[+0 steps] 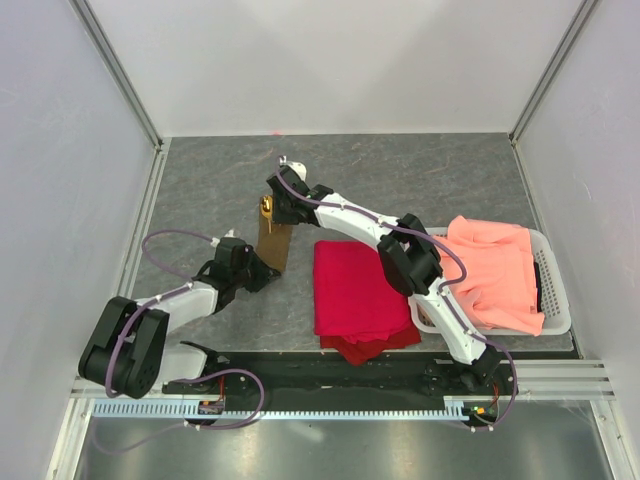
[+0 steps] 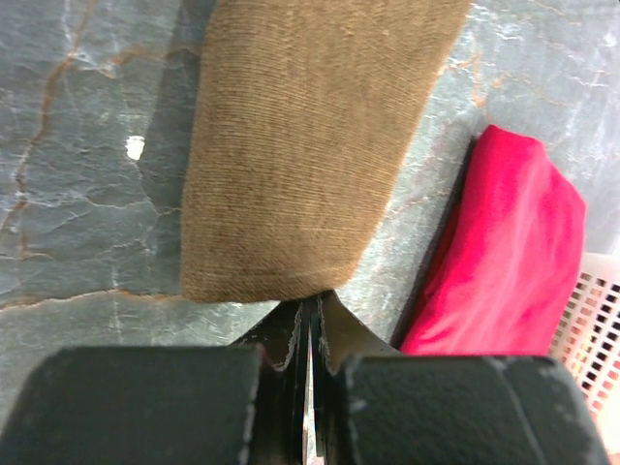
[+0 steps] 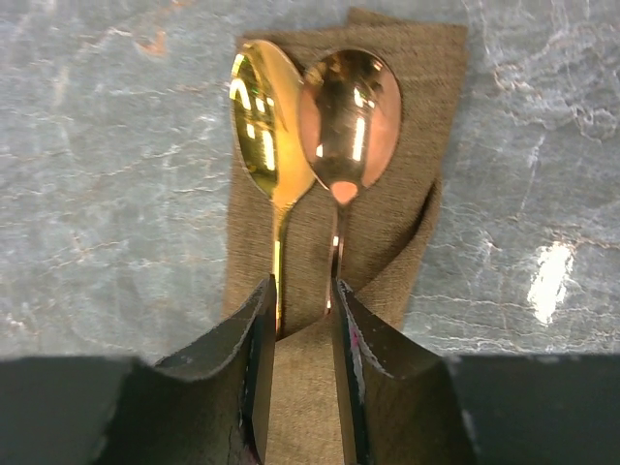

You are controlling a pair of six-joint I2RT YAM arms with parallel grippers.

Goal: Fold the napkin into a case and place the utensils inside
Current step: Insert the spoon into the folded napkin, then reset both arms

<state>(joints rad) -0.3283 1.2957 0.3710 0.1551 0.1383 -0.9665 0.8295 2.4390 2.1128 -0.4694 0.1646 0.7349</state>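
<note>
**benchrat:** So, big stuff first. The red cloth lies folded just right of the work. The basket with the orange cloth sits further right, out of the way. The case is the brown napkin folded into a narrow strip on the table, running away from the arms. The left gripper is closed tight at the strip's near end. Can't tell if it has cloth pinched or is just touching the edge.

**mo_k:** The right gripper is at the far end, fingers a narrow gap apart, with both handles of the spoons between them. The bowls are side by side on the cloth, touching, and the handles are tucked under the diagonal flap. No idea whether it's actually squeezing them.

**benchrat:** That's the risk, I reckon. If the right one pushes deeper and the left one isn't really anchoring, the whole strip slides or bunches and the flap opens up.

**mo_k:** Or the release goes crooked. With the bowls touching, nudging one spoon could drag the other out. Smooth metal on thin cloth probably won't grip much.
</note>
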